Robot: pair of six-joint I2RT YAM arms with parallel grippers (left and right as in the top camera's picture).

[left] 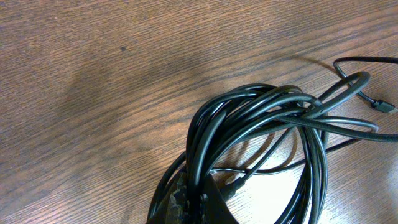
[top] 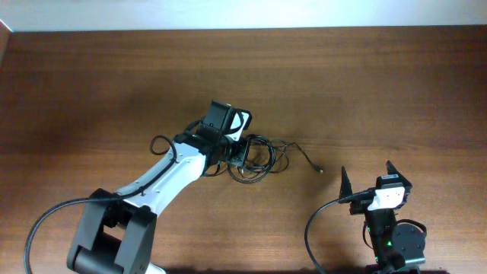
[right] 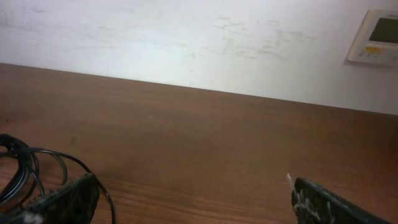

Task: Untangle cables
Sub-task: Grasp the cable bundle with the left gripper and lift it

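The cables are thin black wires bundled in loose loops at the table's middle, with one plug end trailing right. My left gripper is shut on the bundle's left side. In the left wrist view the loops run up from between my closed fingers, and a plug end lies at the right edge. My right gripper is open and empty, right of the cables and apart from them. In the right wrist view part of the loops shows at the left.
The brown wooden table ends at a white wall at the far side. A white wall panel hangs at the upper right. Thick black arm cords loop near the arm bases at the front.
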